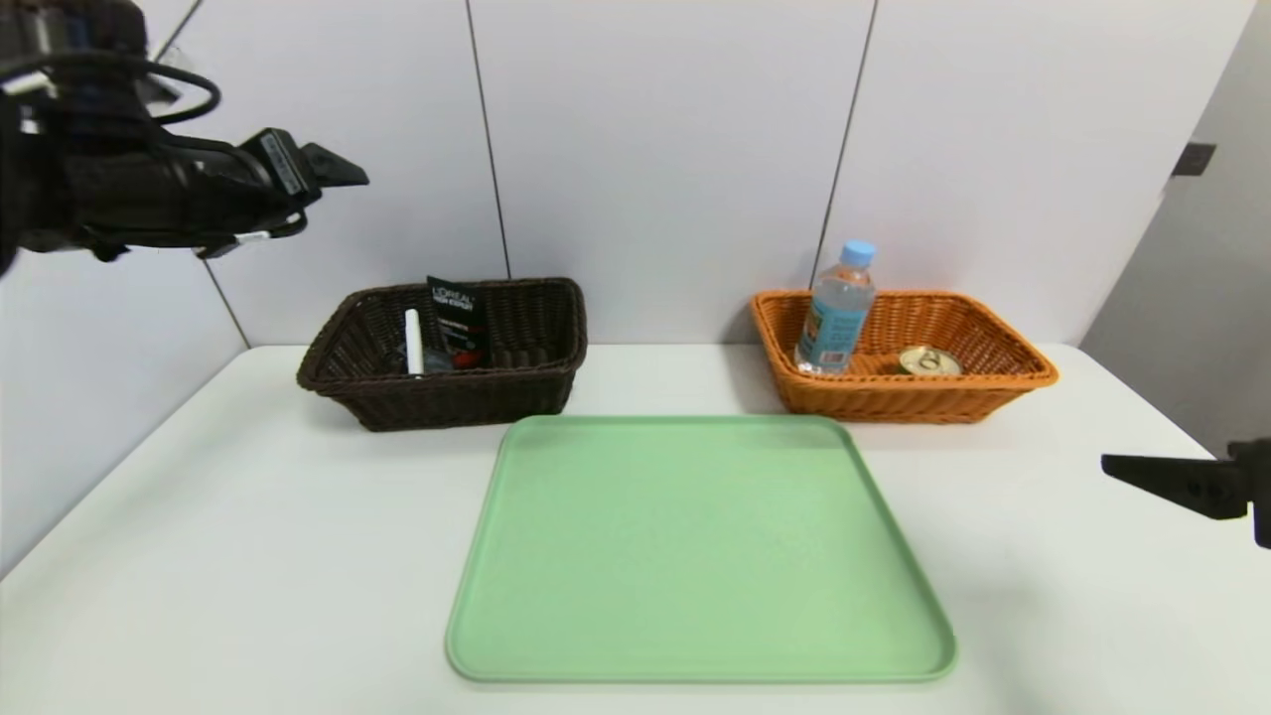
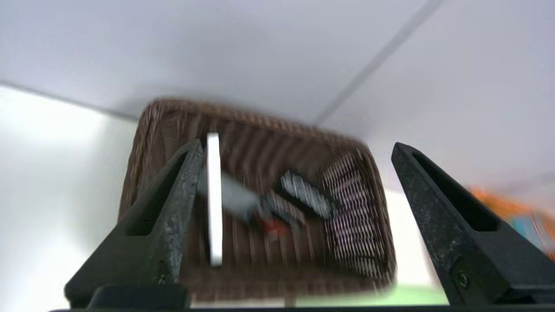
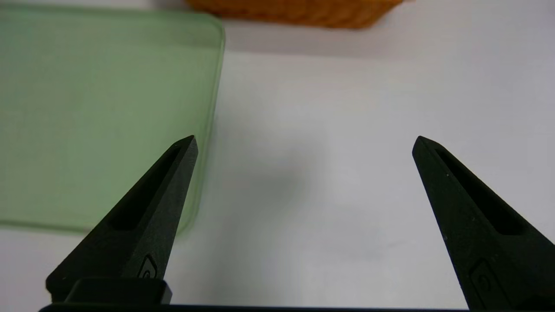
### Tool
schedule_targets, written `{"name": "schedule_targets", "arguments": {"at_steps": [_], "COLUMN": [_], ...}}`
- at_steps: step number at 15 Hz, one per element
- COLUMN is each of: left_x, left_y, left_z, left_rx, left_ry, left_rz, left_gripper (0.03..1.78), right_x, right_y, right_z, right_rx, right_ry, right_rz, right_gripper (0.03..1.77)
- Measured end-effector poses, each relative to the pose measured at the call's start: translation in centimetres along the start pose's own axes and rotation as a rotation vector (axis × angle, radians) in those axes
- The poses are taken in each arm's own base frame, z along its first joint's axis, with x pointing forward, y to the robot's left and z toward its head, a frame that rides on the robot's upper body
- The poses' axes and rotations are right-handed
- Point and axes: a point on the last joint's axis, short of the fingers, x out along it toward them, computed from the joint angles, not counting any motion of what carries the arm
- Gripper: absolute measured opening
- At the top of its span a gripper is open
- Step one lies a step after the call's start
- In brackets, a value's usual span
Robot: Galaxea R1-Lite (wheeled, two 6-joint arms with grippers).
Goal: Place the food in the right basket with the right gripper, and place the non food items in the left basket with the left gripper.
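The left basket [image 1: 447, 392] is dark brown wicker and holds a white stick [image 1: 413, 343] and a black L'Oreal packet [image 1: 457, 316]. My left gripper [image 1: 333, 171] hangs high above and to the left of it, open and empty. In the left wrist view the left gripper [image 2: 297, 149] frames the brown basket [image 2: 360, 225], with the white stick [image 2: 213, 199] and the packet [image 2: 303, 195] lying inside. The right basket [image 1: 993, 372] is orange wicker and holds a water bottle [image 1: 837, 308] and a can [image 1: 928, 360]. My right gripper [image 1: 1122, 467] hovers open and empty over the table at the right edge.
A green tray [image 1: 695, 546] lies mid-table with nothing on it. In the right wrist view its edge [image 3: 208, 108] sits beside the right gripper [image 3: 303, 138], and the orange basket [image 3: 295, 13] lies beyond. A white wall rises right behind both baskets.
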Motion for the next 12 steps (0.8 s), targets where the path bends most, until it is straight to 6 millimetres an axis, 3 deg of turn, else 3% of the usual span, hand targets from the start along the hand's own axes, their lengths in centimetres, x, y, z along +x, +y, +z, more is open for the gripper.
{"name": "schedule_targets", "arguments": {"at_steps": [3, 6, 9, 12], "left_x": [-6.5, -12.4, -17.8, -22.2], "left_y": [-0.7, -0.8, -0.2, 1.1], "left_z": [0.9, 0.9, -1.0, -4.6], "left_rx": [0.03, 0.038, 0.04, 0.046], "left_ry": [0.015, -0.061, -0.056, -0.047], "left_rz": [0.032, 0.082, 0.128, 0.138], "left_gripper": [1.6, 1.64, 1.66, 1.67], "right_x": [0.6, 0.0, -1.3, -3.1], "right_y": [-0.3, -0.3, -0.3, -0.4], "right_z": [1.6, 1.2, -1.0, -4.1], "right_rx": [-0.048, -0.056, -0.053, -0.047], "right_ry": [-0.113, -0.116, -0.114, -0.13], "right_rz": [-0.079, -0.11, -0.116, -0.131], "right_gripper": [1.71, 1.71, 1.71, 1.71]}}
